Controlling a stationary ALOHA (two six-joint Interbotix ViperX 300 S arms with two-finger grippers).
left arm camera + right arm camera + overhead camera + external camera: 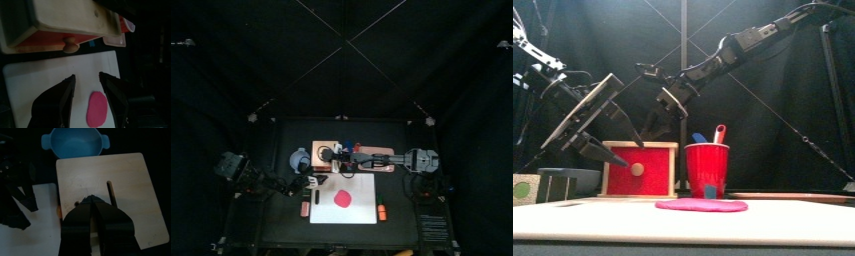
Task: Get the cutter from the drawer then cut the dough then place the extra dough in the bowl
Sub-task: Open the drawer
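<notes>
The pale wooden box (325, 152) stands behind the white cutting board (365, 190), its red drawer front (640, 170) shut. A flat pink dough disc (342, 200) lies on the board. My left gripper (87, 77) is open, low over the board and aimed at the drawer knob (67, 47), a short way off it. From the right, my right gripper (92, 198) hovers over the box top (127, 178) beside its slot, jaws shut and holding nothing. The blue-grey bowl (298, 157) sits left of the box. No cutter shows.
A red cup (707, 168) holding a blue and a red toy knife stands just right of the box, behind the dough (700, 205). Two small orange pieces (381, 212) lie at the board's left and right edges.
</notes>
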